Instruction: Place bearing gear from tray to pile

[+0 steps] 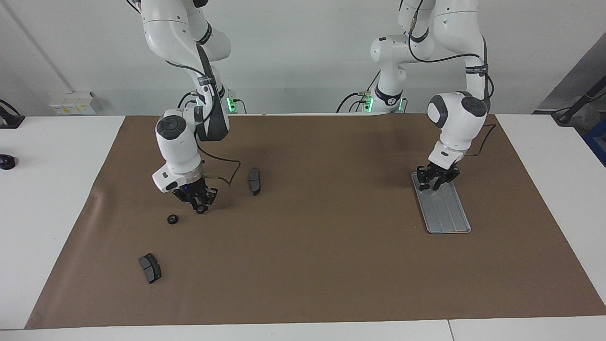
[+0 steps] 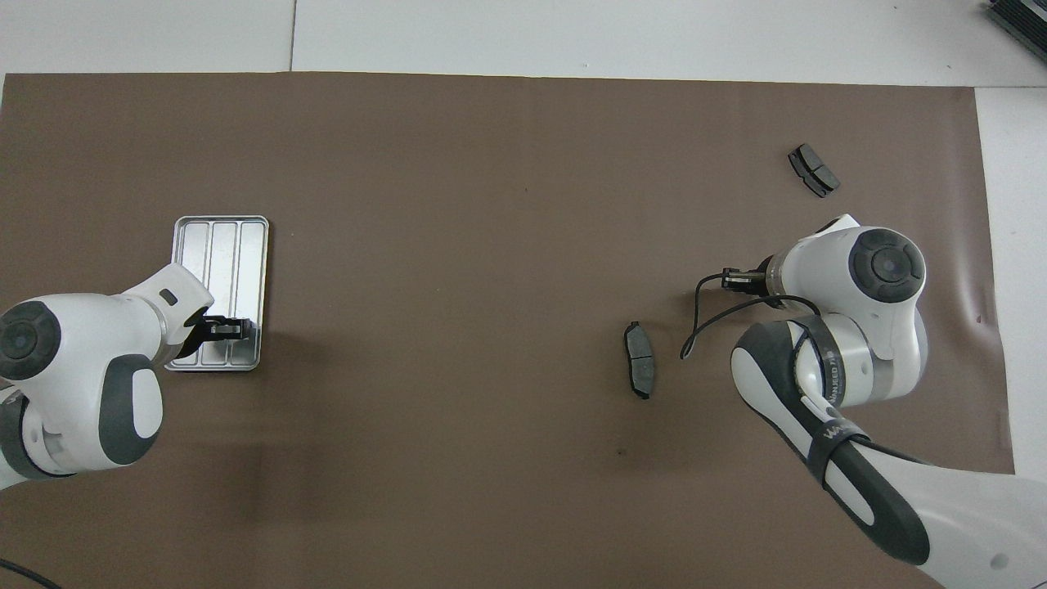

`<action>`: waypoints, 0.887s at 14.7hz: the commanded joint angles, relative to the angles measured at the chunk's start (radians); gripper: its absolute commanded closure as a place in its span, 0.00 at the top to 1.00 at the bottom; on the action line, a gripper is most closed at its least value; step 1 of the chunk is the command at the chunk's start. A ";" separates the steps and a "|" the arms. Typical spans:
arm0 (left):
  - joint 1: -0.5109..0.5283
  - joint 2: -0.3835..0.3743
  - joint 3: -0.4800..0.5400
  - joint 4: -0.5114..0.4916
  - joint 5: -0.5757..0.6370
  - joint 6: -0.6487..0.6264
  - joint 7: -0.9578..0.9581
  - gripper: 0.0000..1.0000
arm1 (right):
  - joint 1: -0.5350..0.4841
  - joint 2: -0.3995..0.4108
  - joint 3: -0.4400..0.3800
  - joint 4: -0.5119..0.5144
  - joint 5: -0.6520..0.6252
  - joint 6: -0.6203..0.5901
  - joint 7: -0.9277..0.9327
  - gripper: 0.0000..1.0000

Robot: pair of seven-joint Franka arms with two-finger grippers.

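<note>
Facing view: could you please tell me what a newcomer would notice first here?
The right gripper hangs low over the brown mat, clamped on a small black gear, close to the lone gear lying on the mat. The left gripper is over the silver tray, at its end nearer the robots.

Overhead: right arm's wrist covers the black gear (image 1: 173, 219); the right gripper (image 1: 200, 207) shows just left of the wrist. Facing view: whether that gripper holds a second gear is too small to tell. Left gripper (image 1: 436, 182) over the tray (image 1: 447, 213): fingers partly open. Tray's end nearest the robots is partly hidden under it.
</note>
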 commanded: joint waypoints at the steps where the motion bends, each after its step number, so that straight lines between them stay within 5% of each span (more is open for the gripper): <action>1: 0.014 -0.006 -0.009 -0.010 0.012 -0.008 -0.003 0.37 | -0.023 -0.009 0.015 -0.006 0.005 0.028 -0.014 1.00; 5: -0.004 0.017 -0.012 0.057 0.012 -0.010 -0.007 0.14 | -0.018 -0.026 0.014 0.108 0.008 -0.044 -0.014 1.00; 8: -0.062 0.067 -0.011 0.197 0.014 -0.033 -0.006 0.00 | -0.018 -0.027 0.014 0.233 0.010 -0.167 -0.014 1.00; 13: -0.163 0.158 -0.022 0.443 0.055 -0.134 -0.001 0.00 | -0.023 -0.027 0.015 0.389 0.011 -0.325 -0.017 1.00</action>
